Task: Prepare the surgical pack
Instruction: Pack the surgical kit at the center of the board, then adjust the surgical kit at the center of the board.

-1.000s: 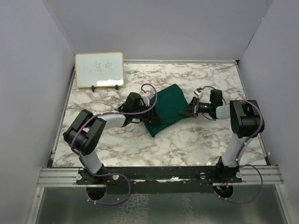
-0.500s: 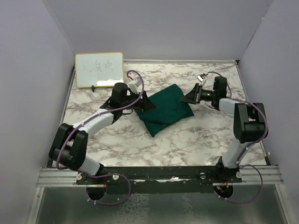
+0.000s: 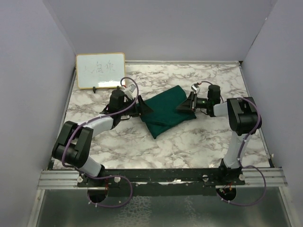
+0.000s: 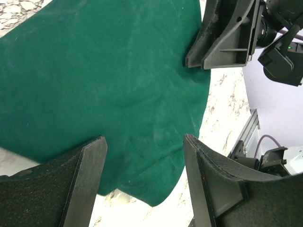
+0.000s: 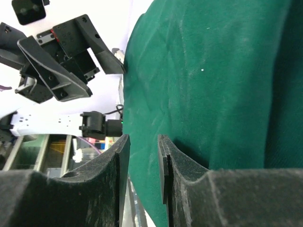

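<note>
lying: drape [image 3: 168, 109] folded into a bundle mid-table [image 3: 199, 142], skewed, one corner pointing at the near edge.
left gripper [image 3: 145, 109]: low at the drape's left edge, jaws spread wide over the cloth; cannot tell if they touch it.
right gripper [image 3: 183, 107]: at the drape's right edge, fingers [image 5: 113, 165] a narrow slit apart; cannot tell if cloth is nipped there.
edges: the drape's near and far borders lie free; its left and right sides are crowded by the grippers.
room: bare table all round the drape, widest toward the near edge; whiteboard [image 3: 100, 71] stands well apart in the far left corner.
hidden: the inside of the fold, closed to every view.
cut off: both wrist views crop the drape, so its full outline shows only from above.
</note>
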`<state>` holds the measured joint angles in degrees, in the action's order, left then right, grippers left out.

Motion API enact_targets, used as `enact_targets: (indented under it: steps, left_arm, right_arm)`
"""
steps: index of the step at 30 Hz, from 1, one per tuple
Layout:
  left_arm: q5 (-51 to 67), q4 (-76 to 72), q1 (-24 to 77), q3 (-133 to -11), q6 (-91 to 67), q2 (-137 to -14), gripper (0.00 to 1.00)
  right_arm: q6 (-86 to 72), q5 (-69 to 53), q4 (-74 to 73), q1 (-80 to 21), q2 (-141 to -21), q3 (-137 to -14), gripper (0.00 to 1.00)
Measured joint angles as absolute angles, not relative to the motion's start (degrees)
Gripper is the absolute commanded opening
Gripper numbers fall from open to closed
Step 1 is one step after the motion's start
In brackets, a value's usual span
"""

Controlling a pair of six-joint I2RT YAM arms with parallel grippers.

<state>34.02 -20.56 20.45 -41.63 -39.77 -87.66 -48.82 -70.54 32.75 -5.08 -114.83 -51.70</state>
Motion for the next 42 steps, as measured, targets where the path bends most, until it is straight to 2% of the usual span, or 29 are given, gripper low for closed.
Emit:
enact_targets:
  steps: [6, 9, 12, 15, 22, 28, 32, 36, 42]
  left_arm:
    - [34.1, -21.0, 17.1, -38.0, -40.6, -83.3, 0.73]
    - [34.3, -20.9, 13.1, -35.1, -41.1, -79.4, 0.77]
    - [34.5, -20.4, 9.8, -32.6, -41.5, -75.9, 0.84]
    - [35.1, -20.9, 9.4, -31.4, -42.5, -75.5, 0.86]
    - [36.6, -25.5, 10.8, -28.0, -46.7, -79.4, 0.86]
    - [36.6, -28.5, 13.0, -28.6, -48.8, -84.0, 0.84]
    - [36.4, -29.3, 14.3, -30.4, -49.9, -88.6, 0.78]
    - [36.3, -31.2, 15.8, -32.1, -51.1, -92.1, 0.78]
    - [36.1, -37.5, 19.2, -33.5, -54.4, -97.9, 0.63]
  right_arm:
    - [-45.3, -71.2, 32.9, -3.5, -112.1, -48.0, 0.35]
    - [-42.4, -70.7, 28.2, -1.8, -109.1, -46.9, 0.49]
    - [-36.5, -67.2, 16.8, -0.7, -103.3, -48.1, 0.62]
    - [-31.0, -63.6, 7.1, -0.6, -96.3, -50.9, 0.7]
    - [-23.7, -56.6, -5.8, -0.7, -83.7, -55.2, 0.83]
    - [-19.6, -45.3, -13.3, -0.7, -82.4, -58.3, 0.84]
    - [-19.0, -43.7, -14.8, -0.7, -83.6, -57.9, 0.84]
    - [-19.1, -43.7, -15.1, -0.7, -83.5, -56.9, 0.84]
    - [-19.1, -43.7, -15.5, -0.7, -81.9, -56.9, 0.83]
